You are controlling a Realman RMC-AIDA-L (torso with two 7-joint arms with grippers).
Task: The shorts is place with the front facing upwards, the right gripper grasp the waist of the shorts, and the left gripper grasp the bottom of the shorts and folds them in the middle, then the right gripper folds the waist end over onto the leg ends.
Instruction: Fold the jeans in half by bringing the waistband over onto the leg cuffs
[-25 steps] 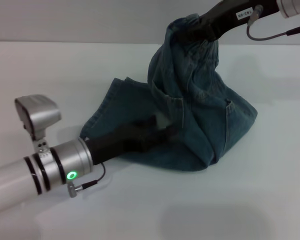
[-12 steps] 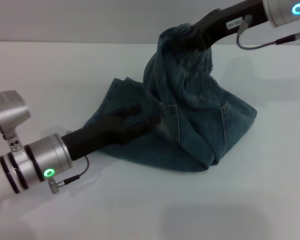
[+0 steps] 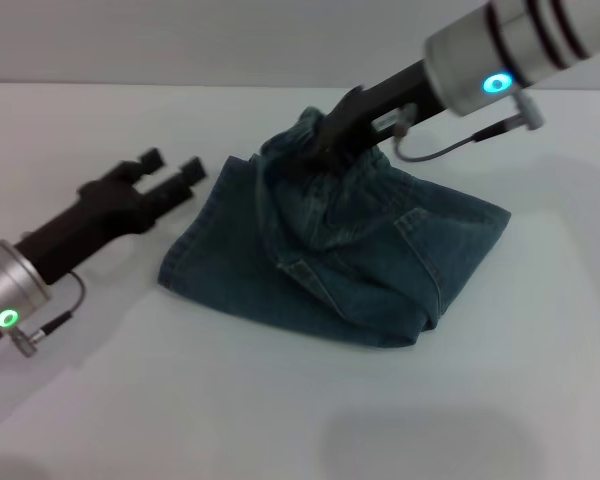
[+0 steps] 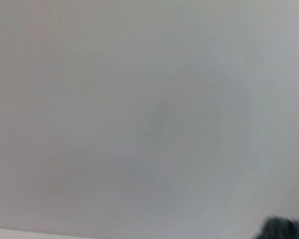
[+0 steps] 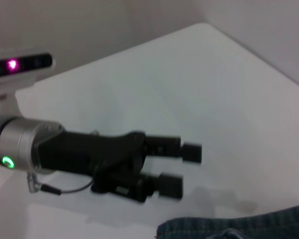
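The blue denim shorts (image 3: 380,260) lie folded lengthwise on the white table (image 3: 280,400). Their flat leg ends (image 3: 195,235) point toward the left. My right gripper (image 3: 328,132) is shut on the waist of the shorts (image 3: 298,135) and holds that bunched band a little above the middle of the cloth. My left gripper (image 3: 172,166) hangs open and empty just left of the leg ends, apart from the denim. In the right wrist view the left gripper (image 5: 181,168) shows with its jaws spread above the table, and a strip of denim (image 5: 239,226) lies at the frame's edge.
The left wrist view holds only a pale blank surface and a dark blur (image 4: 284,230) in one corner. A grey wall runs behind the table's far edge (image 3: 130,84).
My left gripper has pulled back off the shorts to the left and stands open. My right gripper has brought the waist down and leftward, toward the leg ends.
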